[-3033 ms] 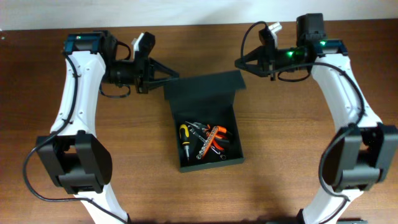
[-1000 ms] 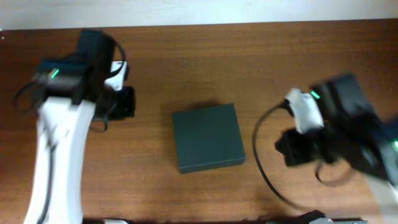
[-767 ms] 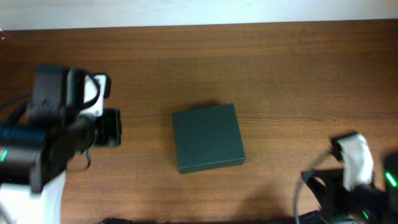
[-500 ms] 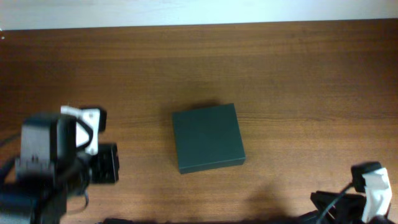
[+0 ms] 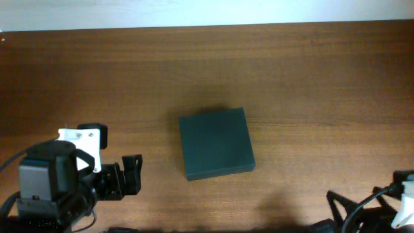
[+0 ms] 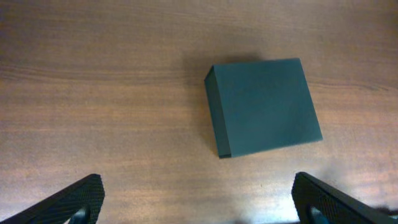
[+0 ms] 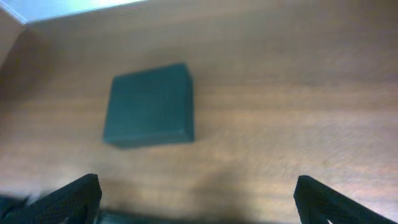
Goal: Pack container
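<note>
Currently we see the container (image 5: 217, 144) lying flat at the middle of the table (image 5: 310, 77), lid shut, nothing touching it. Left gripper (image 6: 196, 186) hangs over the left end of the table's robot-side edge, jaws spread wide, holding nothing. Right gripper (image 7: 196, 186) is over the right end of that edge, mostly outside the overhead view, jaws equally wide, also empty.

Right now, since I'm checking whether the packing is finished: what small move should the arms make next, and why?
Probably none beyond parking. The container lies closed, lid flat, on the table, and the left gripper and right gripper both stand open and empty, well apart from it. I would just lower both arms to rest.
</note>
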Tool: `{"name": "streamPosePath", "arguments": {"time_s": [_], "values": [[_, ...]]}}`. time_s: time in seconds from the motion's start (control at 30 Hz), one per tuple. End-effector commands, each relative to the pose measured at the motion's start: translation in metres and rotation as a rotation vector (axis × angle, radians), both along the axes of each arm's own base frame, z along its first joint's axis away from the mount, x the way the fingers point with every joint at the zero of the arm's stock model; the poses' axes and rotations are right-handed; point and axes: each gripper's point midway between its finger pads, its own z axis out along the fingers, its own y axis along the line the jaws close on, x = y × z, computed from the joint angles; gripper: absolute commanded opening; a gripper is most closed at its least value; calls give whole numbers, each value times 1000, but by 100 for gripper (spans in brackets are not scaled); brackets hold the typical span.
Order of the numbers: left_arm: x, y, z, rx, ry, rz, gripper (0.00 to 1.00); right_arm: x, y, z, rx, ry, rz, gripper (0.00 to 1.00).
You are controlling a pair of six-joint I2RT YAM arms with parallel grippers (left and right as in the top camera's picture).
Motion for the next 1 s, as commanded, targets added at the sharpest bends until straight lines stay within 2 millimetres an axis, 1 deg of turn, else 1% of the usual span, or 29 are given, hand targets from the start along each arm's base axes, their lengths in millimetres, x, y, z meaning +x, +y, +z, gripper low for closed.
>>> {"name": "streamPosePath", "arguments": {"time_s": [0.0,0.2,0.97], "values": [[3,0,-1,0,4,-2,99,8,-16,4,-54,-36,-82,99],[0,0,-4,2,19,-2,99,7,-16,3,-56,-29,-81,99],[0,0,-4,2,19,-2,99,7,-16,3,-56,-29,-81,99]]}}
